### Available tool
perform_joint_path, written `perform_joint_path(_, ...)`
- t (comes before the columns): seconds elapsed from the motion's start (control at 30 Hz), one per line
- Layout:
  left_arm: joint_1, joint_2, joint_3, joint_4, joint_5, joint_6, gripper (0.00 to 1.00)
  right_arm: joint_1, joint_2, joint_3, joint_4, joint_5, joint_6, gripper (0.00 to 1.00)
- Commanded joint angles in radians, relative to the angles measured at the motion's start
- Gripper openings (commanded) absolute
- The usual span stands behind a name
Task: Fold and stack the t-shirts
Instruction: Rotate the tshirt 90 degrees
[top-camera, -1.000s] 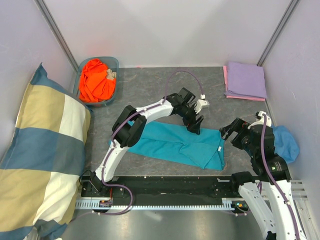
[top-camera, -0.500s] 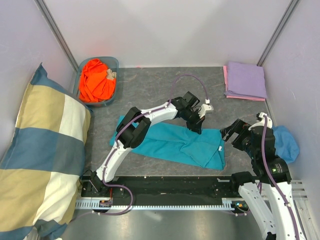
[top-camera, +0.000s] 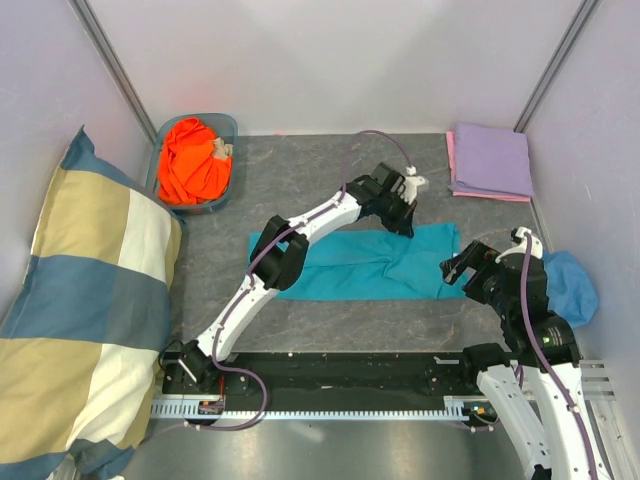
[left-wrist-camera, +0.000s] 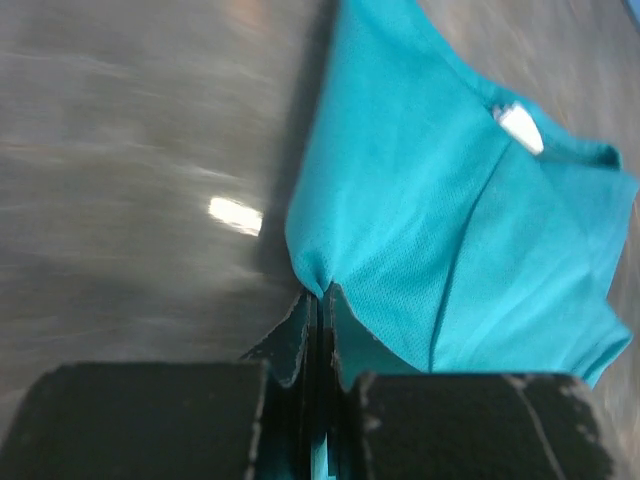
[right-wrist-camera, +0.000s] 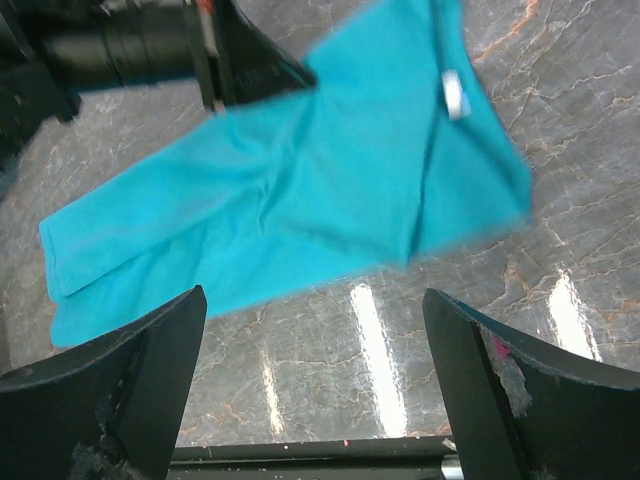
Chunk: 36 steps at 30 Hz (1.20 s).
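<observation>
The teal t-shirt (top-camera: 350, 266) lies stretched in a long band across the middle of the table, its white neck label (right-wrist-camera: 455, 93) near the right end. My left gripper (top-camera: 405, 222) is shut on the shirt's far edge, and the cloth puckers between its fingertips (left-wrist-camera: 318, 295). Just off the shirt's right end hovers my right gripper (top-camera: 456, 268), open wide, nothing between its fingers (right-wrist-camera: 312, 300). The orange t-shirt (top-camera: 192, 160) is bunched in a basket. At the back right, the lavender t-shirt (top-camera: 490, 158) lies folded on the pink t-shirt (top-camera: 451, 152).
A blue-grey basket (top-camera: 232, 125) stands at the back left. The big checked pillow (top-camera: 80, 300) leans along the left wall. A blue hat (top-camera: 574, 287) lies by the right wall, behind my right arm. Pale walls close in three sides.
My left gripper closed on the teal shirt's far edge and pulled it toward the back right, sliding the whole shirt along. The right gripper barely moved.
</observation>
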Motion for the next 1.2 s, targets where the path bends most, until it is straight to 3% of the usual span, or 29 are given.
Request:
perform_joint_path(0.0, 0.157, 0.06, 0.162, 0.072, -0.138, -0.36, 0.02, 0.001, -0.018, -0.018, -0.006, -0.004, 0.023, 0.98)
perform_joint_path(0.13, 0.283, 0.045, 0.107, 0.163, -0.186, -0.633, 0.02, 0.003, -0.021, -0.049, -0.002, -0.016, 0.04, 0.98)
perform_joint_path(0.27, 0.395, 0.037, 0.085, 0.188, -0.278, -0.739, 0.02, 0.003, -0.02, -0.101, 0.033, -0.039, 0.067, 0.98)
perform_joint_path(0.5, 0.488, 0.043, 0.07, 0.177, -0.429, -0.957, 0.02, 0.003, -0.006, -0.212, 0.144, -0.117, 0.142, 0.98)
perform_joint_path(0.7, 0.491, 0.032, 0.075, 0.159, -0.522, -0.948, 0.02, 0.006, 0.087, -0.328, 0.32, -0.183, 0.178, 0.98)
perform_joint_path(0.83, 0.504, 0.026, 0.067, 0.134, -0.549, -0.908, 0.02, 0.044, 0.244, -0.367, 0.563, -0.208, 0.211, 0.98)
perform_joint_path(1.07, 0.549, 0.006, 0.021, 0.105, -0.569, -0.871, 0.02, 0.337, 0.705, -0.193, 0.774, -0.012, 0.24, 0.98)
perform_joint_path(1.17, 0.577, -0.001, 0.007, 0.099, -0.568, -0.871, 0.02, 0.423, 0.817, -0.134, 0.856, 0.007, 0.288, 0.98)
